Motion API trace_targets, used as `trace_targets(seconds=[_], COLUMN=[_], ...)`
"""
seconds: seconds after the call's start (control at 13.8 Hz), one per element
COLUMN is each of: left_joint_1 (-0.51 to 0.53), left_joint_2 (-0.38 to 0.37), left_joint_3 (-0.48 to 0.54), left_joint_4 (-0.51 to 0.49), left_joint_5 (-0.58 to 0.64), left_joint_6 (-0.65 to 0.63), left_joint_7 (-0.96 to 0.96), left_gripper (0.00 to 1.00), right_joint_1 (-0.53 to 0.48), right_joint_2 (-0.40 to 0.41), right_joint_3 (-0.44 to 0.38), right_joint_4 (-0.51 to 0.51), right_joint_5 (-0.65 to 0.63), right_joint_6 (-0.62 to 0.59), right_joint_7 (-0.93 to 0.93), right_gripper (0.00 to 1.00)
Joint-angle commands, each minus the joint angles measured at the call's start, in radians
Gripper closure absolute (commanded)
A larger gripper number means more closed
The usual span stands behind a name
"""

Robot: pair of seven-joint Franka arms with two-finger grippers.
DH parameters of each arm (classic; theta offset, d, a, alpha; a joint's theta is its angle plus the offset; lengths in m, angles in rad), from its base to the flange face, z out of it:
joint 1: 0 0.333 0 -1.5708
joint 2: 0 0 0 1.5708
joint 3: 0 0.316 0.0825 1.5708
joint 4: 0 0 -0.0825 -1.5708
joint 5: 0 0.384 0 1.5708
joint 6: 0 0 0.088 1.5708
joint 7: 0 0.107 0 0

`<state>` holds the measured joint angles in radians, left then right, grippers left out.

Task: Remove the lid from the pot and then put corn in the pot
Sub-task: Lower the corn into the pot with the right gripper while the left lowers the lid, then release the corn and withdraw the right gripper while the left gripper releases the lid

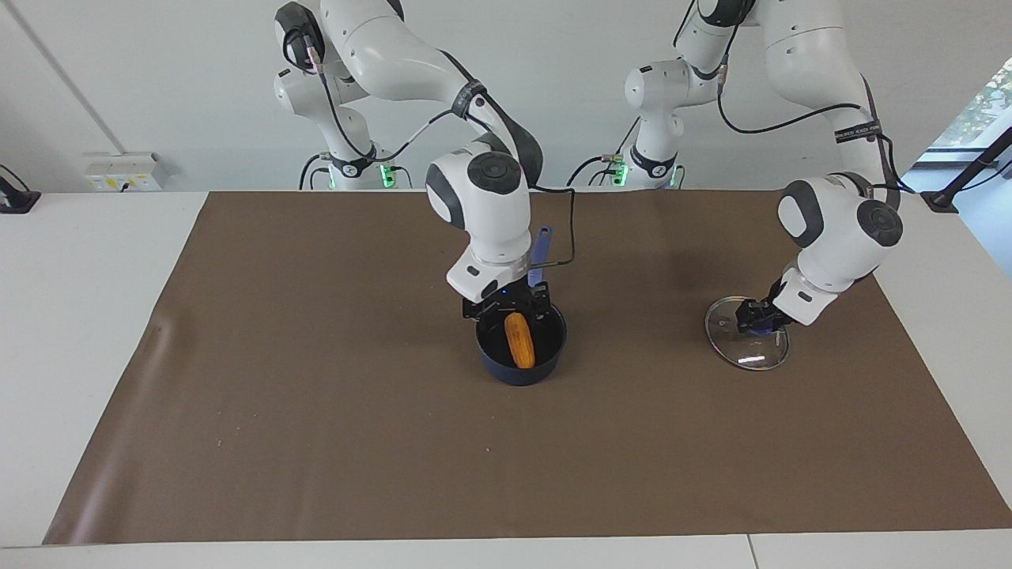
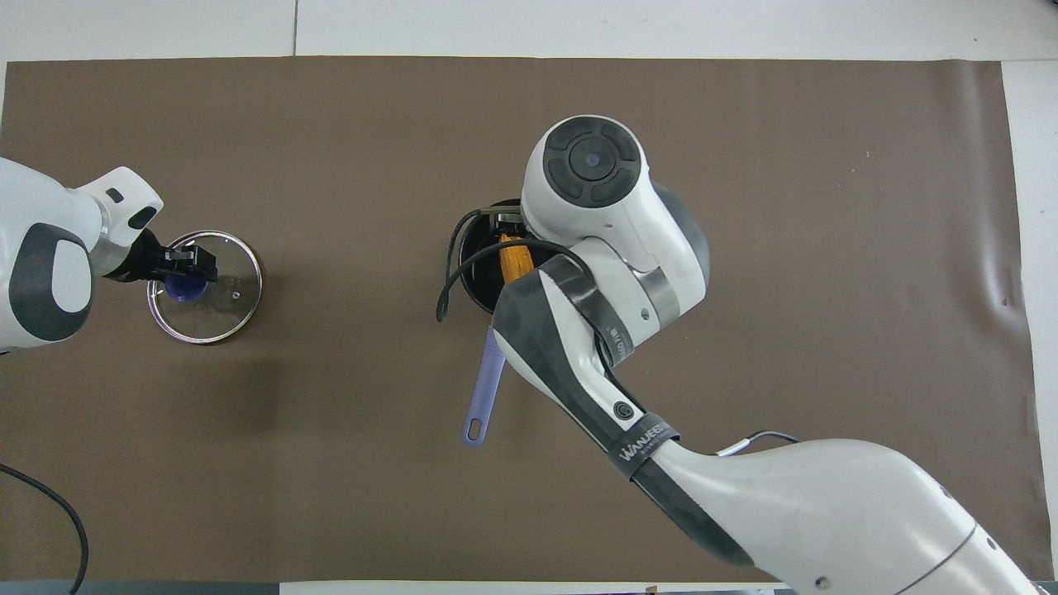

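Note:
The navy pot (image 1: 551, 354) stands mid-table, its light blue handle (image 1: 541, 249) pointing toward the robots. The yellow-orange corn (image 1: 519, 340) lies inside it, leaning against the wall nearer the robots. My right gripper (image 1: 510, 310) hangs just above the pot's rim at the corn's upper end, fingers spread either side of it. In the overhead view my right arm covers that gripper, and only part of the pot (image 2: 473, 285) and corn (image 2: 514, 258) shows. The glass lid (image 1: 747, 348) lies flat toward the left arm's end. My left gripper (image 1: 757, 318) is at its blue knob (image 2: 183, 287).
A brown mat (image 1: 316, 411) covers most of the white table. A black cable (image 2: 450, 273) loops off the right wrist beside the pot. Nothing else stands on the mat.

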<state>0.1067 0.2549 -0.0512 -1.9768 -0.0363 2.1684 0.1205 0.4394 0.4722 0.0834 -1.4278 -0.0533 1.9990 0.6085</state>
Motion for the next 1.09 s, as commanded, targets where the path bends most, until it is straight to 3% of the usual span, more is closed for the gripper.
trace_targets(seconds=[0.0,0.51,0.58,0.65,0.73,0.87,1.02], left_joint_1=[0.004,0.004,0.001,-0.008,-0.013,-0.044,-0.074], left_joint_2=[-0.034,-0.034,-0.032,-0.032,-0.037,-0.048,-0.058], left_joint_3=[-0.002,-0.002,-0.002,-0.001,-0.002,-0.002,-0.002], left_joint_4=[-0.045,-0.043,-0.039,-0.027,0.005,0.12,0.279], left_joint_5=[-0.011,-0.011,-0.011,-0.01,-0.008,-0.008,-0.007], left_joint_6=[0.039,0.036,0.034,0.024,0.005,-0.147,-0.344], left_joint_7=[0.021,0.067,0.074,0.08,0.08,0.073,0.033], left_gripper=[1.0,1.0,0.65,0.01,0.0,0.0,0.0], right_joint_1=[-0.091,-0.338,-0.346,-0.35,-0.367,-0.407,-0.412], right_joint_2=[-0.101,-0.355,-0.377,-0.403,-0.427,-0.444,-0.504], right_joint_3=[0.012,0.01,0.01,0.01,0.01,0.016,-0.008], right_joint_4=[0.007,0.006,0.003,-0.026,-0.083,-0.121,-0.222], right_joint_5=[-0.013,-0.002,-0.003,-0.002,0.001,0.007,0.007], right_joint_6=[-0.139,-0.439,-0.486,-0.512,-0.505,-0.484,-0.338], right_joint_7=[-0.086,-0.358,-0.371,-0.374,-0.392,-0.478,-0.565], right_gripper=[0.0,0.0,0.0,0.0,0.0,0.0,0.0])
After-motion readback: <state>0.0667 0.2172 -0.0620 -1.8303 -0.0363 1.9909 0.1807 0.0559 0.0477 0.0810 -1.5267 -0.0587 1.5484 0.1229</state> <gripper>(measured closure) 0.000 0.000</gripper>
